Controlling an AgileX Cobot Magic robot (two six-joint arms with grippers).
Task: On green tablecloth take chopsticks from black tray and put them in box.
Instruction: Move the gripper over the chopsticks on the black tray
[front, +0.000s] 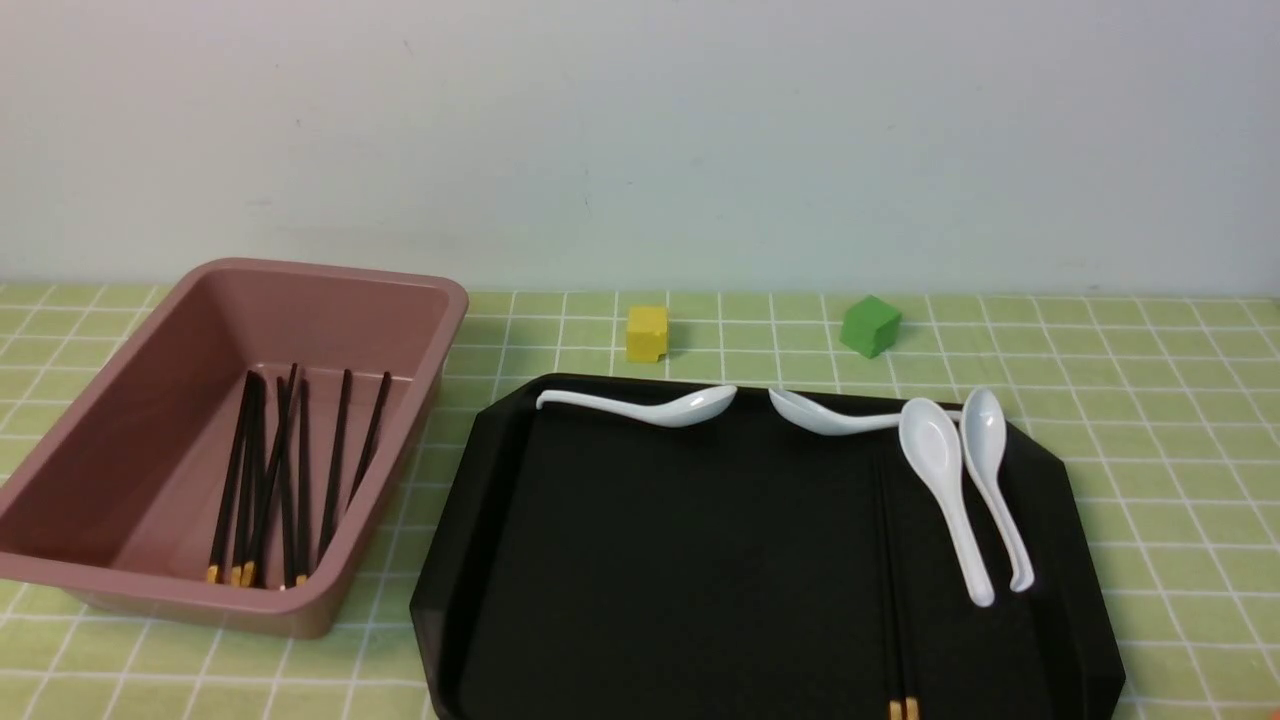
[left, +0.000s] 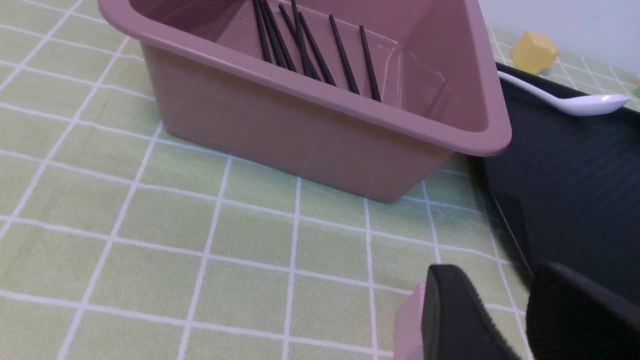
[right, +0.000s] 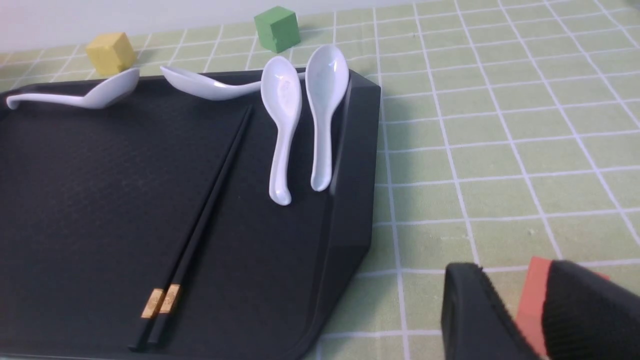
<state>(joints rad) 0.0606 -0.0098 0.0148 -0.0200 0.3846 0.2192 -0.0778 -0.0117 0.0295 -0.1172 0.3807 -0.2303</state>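
Right gripper (right: 522, 295) off black tray (right: 350, 210), chopsticks (right: 200, 235) apart

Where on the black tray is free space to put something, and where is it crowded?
Free: left and middle of the tray, between the lone spoon and the chopstick pair; also the cloth right of it. Crowded: the far right corner, three spoons.

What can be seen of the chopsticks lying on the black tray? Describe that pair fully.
The chopsticks are two thin, glossy black sticks, each with a gold band near one end. They lie flat, side by side and touching, on the right half of the black tray, beside two white spoons but apart from them. Their gold ends point toward the robot.
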